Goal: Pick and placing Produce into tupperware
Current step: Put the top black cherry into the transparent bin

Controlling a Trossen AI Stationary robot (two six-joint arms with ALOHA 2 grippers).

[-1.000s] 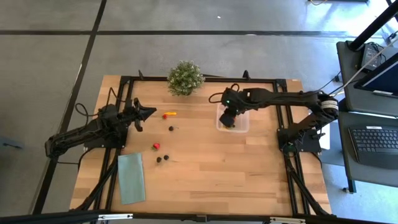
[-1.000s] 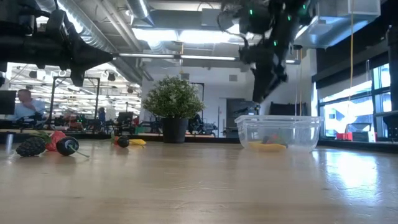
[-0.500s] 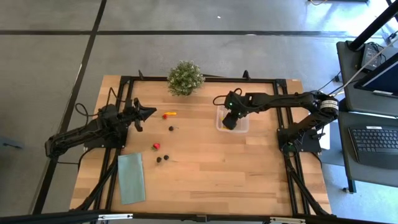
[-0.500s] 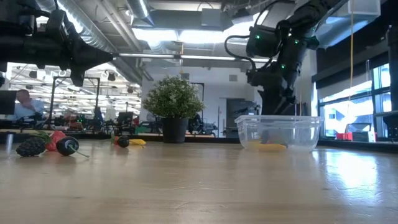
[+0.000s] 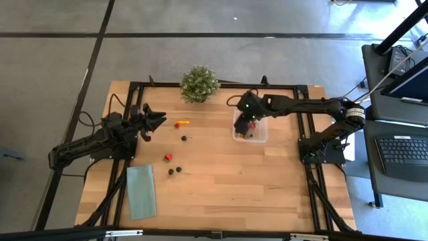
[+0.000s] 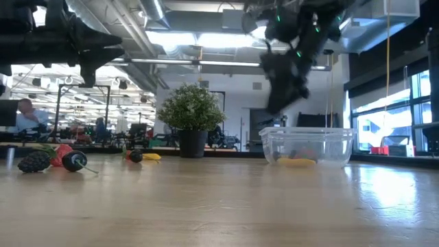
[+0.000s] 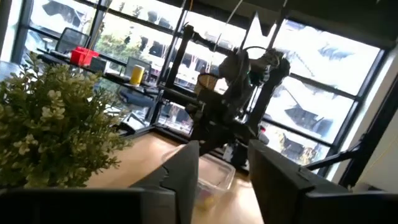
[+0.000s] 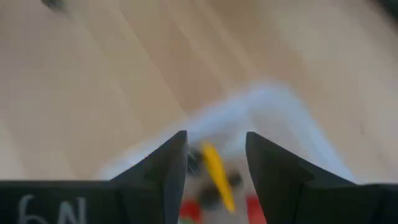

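Right end effector (image 5: 250,125) hangs above the tupperware (image 5: 260,136), fingers parted and empty. The box already holds a yellow piece (image 8: 215,173), red bits and a dark one. It should lift clear of the rim before swinging out to the loose produce (image 5: 168,157) mid-worktop (image 5: 221,187). Left end effector (image 5: 151,122) sits near the orange piece (image 5: 181,123), fingers apart, nothing held; that looks like its easiest pick. Versus half a second ago, right arm has shifted sideways over the box; left fingers have spread from closed.

Right arm (image 5: 294,106) hides part of tupperware (image 5: 260,136); produce (image 8: 214,171) inside blurred, kinds unclear
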